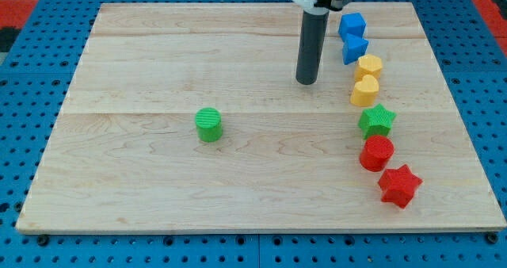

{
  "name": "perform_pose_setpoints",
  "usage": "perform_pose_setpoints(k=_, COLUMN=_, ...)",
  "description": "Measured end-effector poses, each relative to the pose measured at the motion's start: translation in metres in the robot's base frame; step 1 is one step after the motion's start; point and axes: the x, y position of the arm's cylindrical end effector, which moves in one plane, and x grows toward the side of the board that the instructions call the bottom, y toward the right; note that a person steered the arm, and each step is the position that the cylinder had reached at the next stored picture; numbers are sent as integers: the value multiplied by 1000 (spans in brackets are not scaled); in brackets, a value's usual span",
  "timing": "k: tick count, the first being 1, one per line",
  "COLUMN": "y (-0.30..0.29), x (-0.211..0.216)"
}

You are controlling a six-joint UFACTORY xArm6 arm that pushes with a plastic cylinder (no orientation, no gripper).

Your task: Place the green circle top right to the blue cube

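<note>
Green circle (209, 124) sits alone on the board (158, 181), left of centre and well apart from everything else. Blue cube (352, 24) stands at the head of a curved line of blocks down the view's right side: a blue wedge-like block (355, 48) just below it, then a yellow block (369, 66), a yellow heart (364, 91), a green star (376, 120), a red block (376, 152) and a red star (398, 185).

We have no gripper here, only a rod, so nothing is grasped; my tip (306, 82) rests on bare wood, just left of the blue and yellow blocks and well to the right of the circle, touching none.

We judge the push not yet begun. The risks lie in the route. We must get round to the circle's lower-left side; an off-centre push would let the round block roll off the tip. The goal spot, above and right of the cube, is close to the board's top edge, so overshooting could send the circle off. Passing near the line could also knock the cube or its neighbours.
</note>
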Motion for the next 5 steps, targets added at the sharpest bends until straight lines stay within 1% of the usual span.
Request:
perform_pose_setpoints(k=1, y=33, x=0)
perform_pose_setpoints(k=2, y=52, x=19)
perform_pose_setpoints(k=3, y=56, x=30)
perform_pose_setpoints(k=4, y=49, x=35)
perform_pose_setpoints(k=5, y=16, x=43)
